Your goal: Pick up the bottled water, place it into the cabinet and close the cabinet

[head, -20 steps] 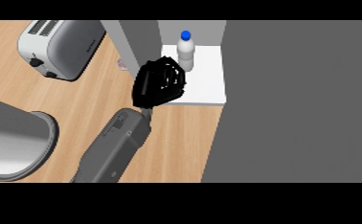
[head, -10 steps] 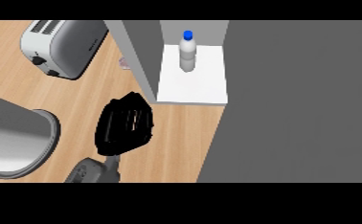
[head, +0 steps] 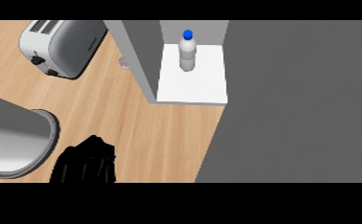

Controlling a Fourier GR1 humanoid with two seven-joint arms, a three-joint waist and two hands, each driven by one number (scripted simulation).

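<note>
- Bottled water (head: 187, 53) stands upright on the white floor of the cabinet (head: 134, 50), the biggest thing we see, its front open.
- Wooden counter (head: 141, 122) spreads left of the cabinet.
- Grey round vessel (head: 21, 141) sits well left of the cabinet.
- Toaster (head: 60, 46) lies near the cabinet's left wall.
- Left hand (head: 84, 163) shows below-left of the cabinet, well apart from the bottle; spread or curled, we cannot tell.

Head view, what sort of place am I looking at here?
Probably a kitchen: a toaster sits on a wooden counter, a water bottle stands inside an open cabinet, and a grey metal vessel shows at the left edge.
</note>
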